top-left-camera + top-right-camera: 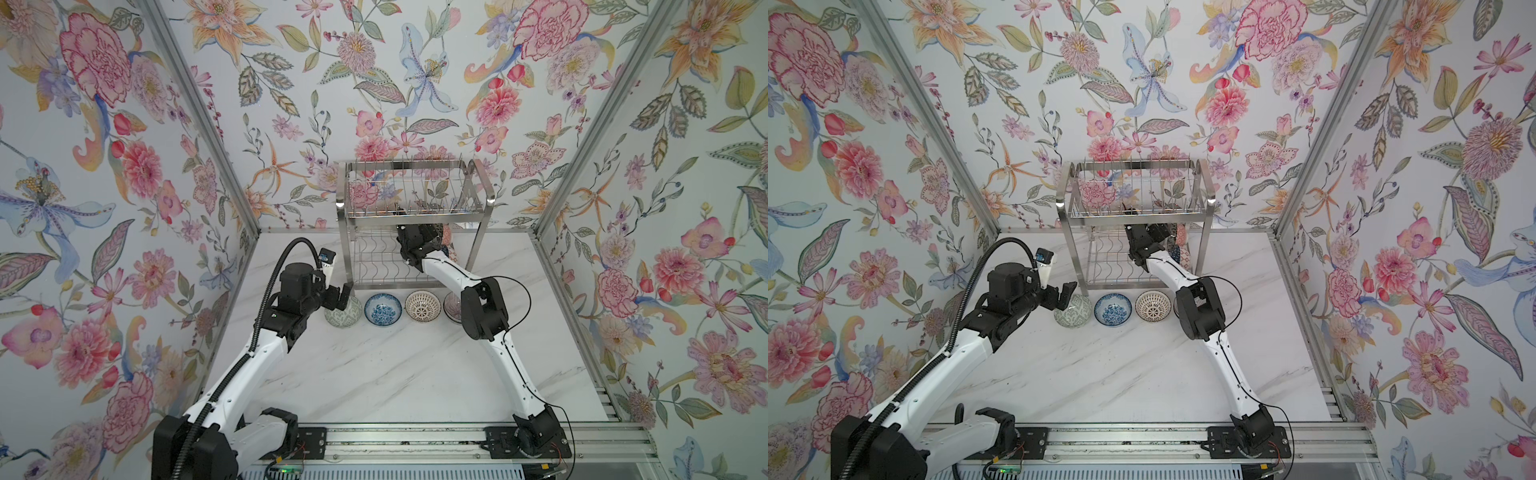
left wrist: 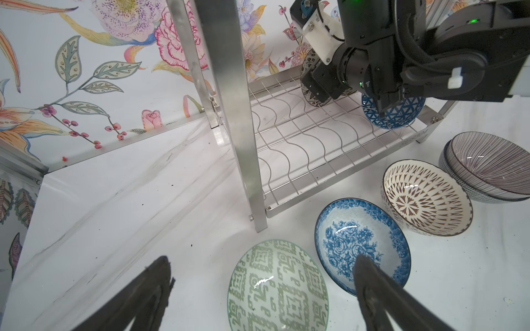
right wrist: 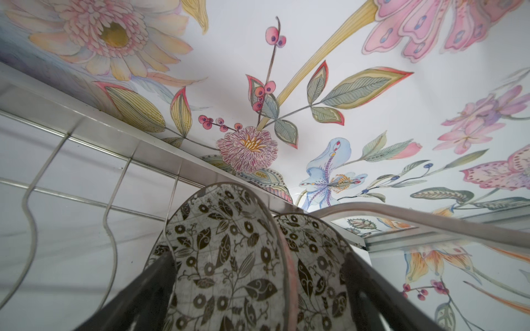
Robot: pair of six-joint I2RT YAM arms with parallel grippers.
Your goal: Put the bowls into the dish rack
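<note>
The steel dish rack (image 1: 415, 216) stands at the back. My right gripper (image 3: 256, 258) reaches into its lower tier, open, its fingers either side of a black-and-cream leaf bowl (image 3: 226, 252) that stands on edge. A blue-and-white triangle bowl (image 2: 401, 111) leans beside it. In front of the rack sit a green patterned bowl (image 1: 345, 316), a blue floral bowl (image 1: 382, 309), a brown lattice bowl (image 1: 422, 305) and a purple striped bowl (image 2: 490, 166) stacked on another. My left gripper (image 1: 338, 297) hangs open well above the table, holding nothing.
The rack's flat front leg (image 2: 238, 114) stands close to my left gripper. My right forearm (image 1: 449, 270) crosses over the rack's front edge and hides part of the purple bowl in both top views. Floral walls close three sides.
</note>
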